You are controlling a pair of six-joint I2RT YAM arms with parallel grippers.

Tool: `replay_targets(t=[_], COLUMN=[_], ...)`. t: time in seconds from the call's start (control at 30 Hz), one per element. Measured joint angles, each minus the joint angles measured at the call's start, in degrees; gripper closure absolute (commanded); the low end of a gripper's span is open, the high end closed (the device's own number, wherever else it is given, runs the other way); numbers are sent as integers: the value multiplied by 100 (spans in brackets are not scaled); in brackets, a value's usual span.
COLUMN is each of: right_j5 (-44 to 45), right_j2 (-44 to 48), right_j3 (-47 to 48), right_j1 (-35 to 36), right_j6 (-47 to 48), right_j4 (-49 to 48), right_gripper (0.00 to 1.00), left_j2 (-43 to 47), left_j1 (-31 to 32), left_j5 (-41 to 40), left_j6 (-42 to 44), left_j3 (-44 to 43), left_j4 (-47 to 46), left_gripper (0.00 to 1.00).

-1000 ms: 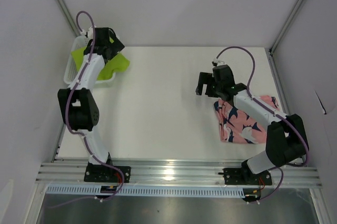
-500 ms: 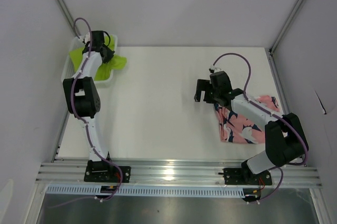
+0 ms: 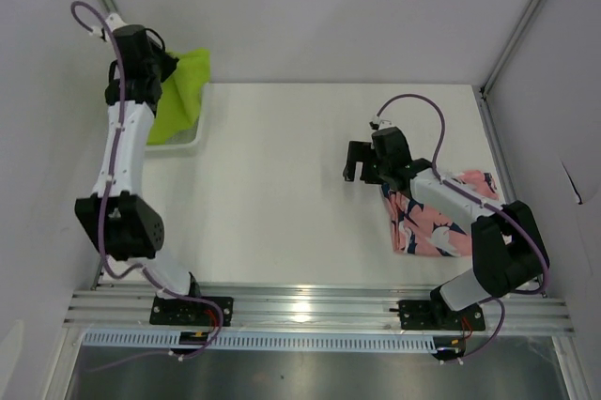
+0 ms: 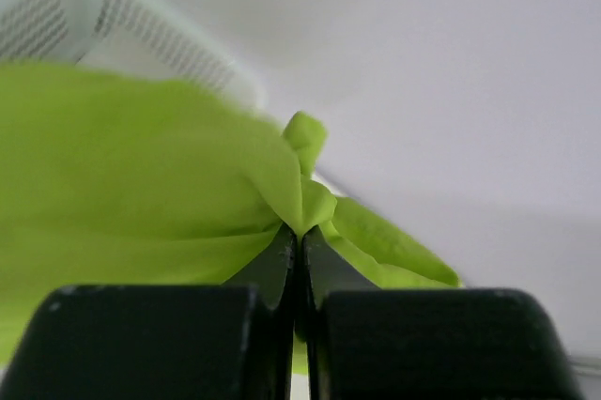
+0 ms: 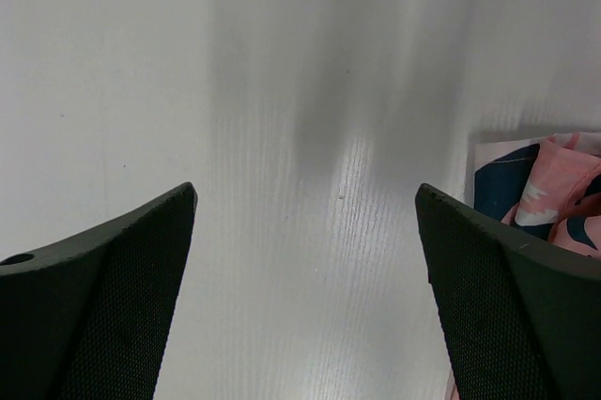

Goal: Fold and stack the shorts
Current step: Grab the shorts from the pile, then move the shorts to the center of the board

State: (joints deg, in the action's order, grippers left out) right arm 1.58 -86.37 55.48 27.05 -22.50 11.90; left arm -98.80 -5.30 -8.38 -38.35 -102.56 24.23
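Left hand (image 4: pixel 299 242) has risen, clenched on the lime-green shorts (image 3: pixel 183 90) dangling beneath it. Lift clear of the mesh basket (image 3: pixel 180 145) before carrying. Right hand (image 3: pixel 362 163) released, empty.

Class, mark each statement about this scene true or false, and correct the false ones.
1. The left end effector is shut on the green shorts. True.
2. The right end effector grips the pink shorts. False: it is open over bare table, beside them.
3. The green shorts lie flat on the table. False: they hang from the left end effector over the basket.
4. The pink shorts lie on the right side of the table. True.
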Motion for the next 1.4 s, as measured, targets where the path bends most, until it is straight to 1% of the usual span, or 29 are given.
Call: replay_targets(t=[0.07,0.13,0.27,0.33,0.37,0.43,0.53,0.67,0.73,0.77,0.8,0.83,0.87,0.9,0.93,0.97,1.0,1.1,1.2,1.27,1.4], right_j5=[0,2,4,9,11,9,-9,-59,-109,-136,-162,-188,-192,-210,-236,-269,-308,-417,-533,-671,-1143], right_j2=[-9,-9,9,90,155,326,590,946,1080,1128,1169,1209,1244,1281,1316,1333,1344,1344,1346,1381,1674], right_j3=[4,17,146,184,195,199,199,199,199,197,186,153,116,55,-11,-74,-133,-258,-330,-407,-732], right_j1=[9,11,11,11,11,11,0,-72,-136,-160,-186,-212,-234,-267,-313,-348,-387,-492,-544,-540,-431], right_j6=[-2,-2,0,2,2,2,4,0,-2,-17,-28,-39,-46,-61,-72,-79,-83,-79,-74,-70,-70], right_j4=[0,9,20,20,20,15,-11,-57,-68,-68,-72,-94,-98,-101,-94,-85,-68,52,179,280,667], right_gripper=[1,0,0,1,0,1,0,1,0,0,1,1,1,1,1,1,0,1,2,7,11], left_j2=[557,1073,1908,2286,2494,2940,3510,3856,3928,3947,3952,3930,3912,3827,3644,3442,3270,3084,3331,3567,3941], left_j1=[111,372,1460,2002,2170,2299,2312,2319,2319,2319,2319,2319,2319,2319,2319,2319,2319,2319,2371,2483,3141], left_j5=[125,210,420,699,852,1054,1217,1316,1309,1307,1307,1311,1303,1290,1252,1176,1058,719,424,258,94], left_j6=[138,258,505,549,542,498,286,-79,-254,-374,-470,-570,-660,-791,-881,-953,-1016,-1049,-887,-704,-315], left_j3=[59,59,59,79,149,315,590,1091,1700,2146,2658,3180,3816,4380,4878,5302,5622,5982,5845,5567,5021], left_j4=[-109,-160,-306,-420,-546,-737,-1034,-1519,-1993,-2168,-2420,-2564,-2822,-2855,-2824,-2728,-2472,-1729,-1502,-1373,-1209], left_gripper=[100,100,100,100,100,100,100,100,99,93,82,41,27,21,7,3,2,1,1,1,1])
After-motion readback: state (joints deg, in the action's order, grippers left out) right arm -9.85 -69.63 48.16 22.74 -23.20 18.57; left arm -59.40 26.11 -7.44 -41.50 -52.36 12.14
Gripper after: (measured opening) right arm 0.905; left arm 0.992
